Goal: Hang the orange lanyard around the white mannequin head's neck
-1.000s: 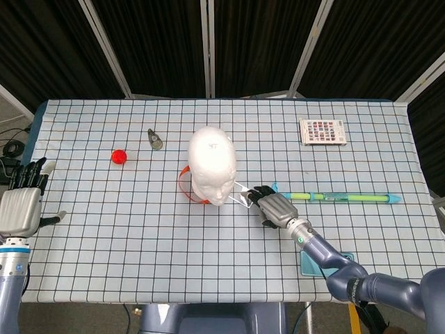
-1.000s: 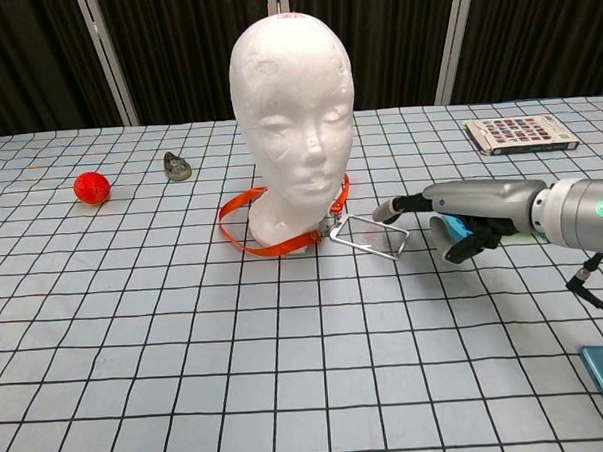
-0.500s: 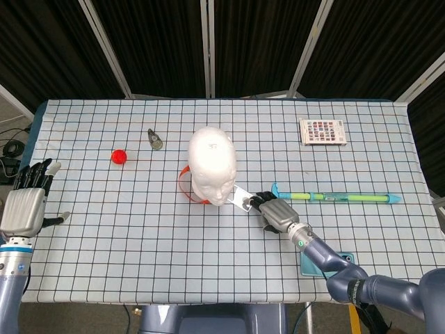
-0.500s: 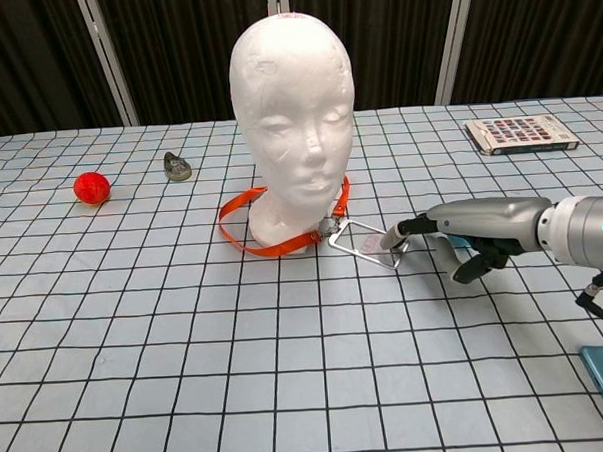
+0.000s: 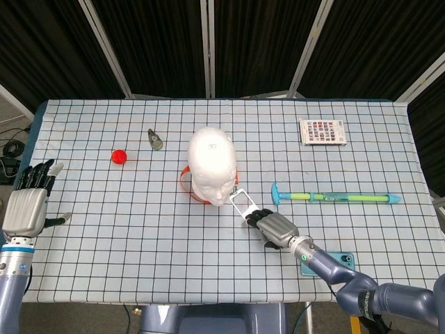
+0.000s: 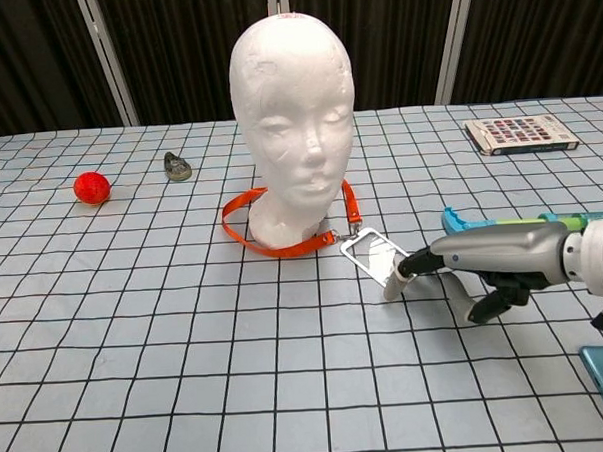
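Lanyard: the orange lanyard (image 6: 282,242) lies on the counter (image 6: 188,371) in a loop around the bottom of the white head (image 6: 292,116). Part of the loop is hidden behind the head.
Badge: a clear badge (image 6: 373,255) hangs off the lanyard's clip, just in front of the head.
Right hand fingers: the right hand (image 6: 473,259) pinches the near end of the badge between its fingers (image 6: 415,261). The other fingers curl down toward the counter.
Right arm: it lies low and reaches in from the right side. It is cut off at the picture's edge.
Left hand: the left hand (image 5: 26,205) is at the left edge of the counter, seen only from above. Its fingers (image 5: 38,174) are apart and hold nothing.
Hard to see: what the badge says.
Other things: a red ball (image 6: 92,187), a green and blue stick (image 5: 334,197) and a card of colours (image 5: 322,131).
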Tool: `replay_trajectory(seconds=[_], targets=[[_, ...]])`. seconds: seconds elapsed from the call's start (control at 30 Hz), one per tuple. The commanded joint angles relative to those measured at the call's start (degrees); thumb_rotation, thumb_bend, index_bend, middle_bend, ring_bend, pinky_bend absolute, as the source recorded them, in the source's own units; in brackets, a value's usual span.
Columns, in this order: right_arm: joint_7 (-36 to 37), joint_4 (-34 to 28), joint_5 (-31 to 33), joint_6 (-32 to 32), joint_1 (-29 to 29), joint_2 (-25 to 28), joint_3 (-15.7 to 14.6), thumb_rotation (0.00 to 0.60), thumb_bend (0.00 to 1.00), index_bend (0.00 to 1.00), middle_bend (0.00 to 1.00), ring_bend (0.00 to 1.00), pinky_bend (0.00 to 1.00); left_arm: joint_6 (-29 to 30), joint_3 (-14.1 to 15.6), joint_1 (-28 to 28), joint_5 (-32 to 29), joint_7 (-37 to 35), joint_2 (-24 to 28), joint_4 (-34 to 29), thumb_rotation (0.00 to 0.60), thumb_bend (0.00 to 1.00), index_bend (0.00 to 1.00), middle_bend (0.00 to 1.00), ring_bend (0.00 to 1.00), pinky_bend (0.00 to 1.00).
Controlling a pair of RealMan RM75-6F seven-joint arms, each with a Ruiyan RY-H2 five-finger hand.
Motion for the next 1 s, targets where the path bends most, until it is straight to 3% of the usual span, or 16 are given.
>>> replay_trajectory(seconds=[0.03,0.3,0.77,1.0], targets=[[0.89,-2.77,-1.25,-0.87,0.2,1.8,-0.93,0.6,1.0,0.24,0.22,0.1,0.15,-0.1,-0.15,0.07,0.04,0.05,-0.04,0.05,0.6,0.0,0.0,0.0,0.0,0.0],[2.82,-7.17,-2.79,-2.05,0.45,4.44,-2.05,0.6,1.0,0.25,0.22,0.1,0.16,-0.53,-0.44,0.25,0.16,0.04,-0.11,0.18,0.6,0.0,0.0,0.0,0.0,0.0],[2.4,-16.83,-8.29,-3.99,0.91,9.45,-6.56,0.6,1.0,0.26,0.23,0.1,0.16,-0.75,-0.58,0.59,0.69,0.97,-0.45,-0.12,0.6,0.0,0.0,0.0,0.0,0.0],[2.05,-19.92,-12.43,-0.89,-0.1,10.76,-7.94,0.6,1.0,0.26,0.23,0.1,0.17,-0.73,-0.56,0.84,0.97,1.07,-0.47,-0.26,0.6,0.0,0.0,0.0,0.0,0.0]])
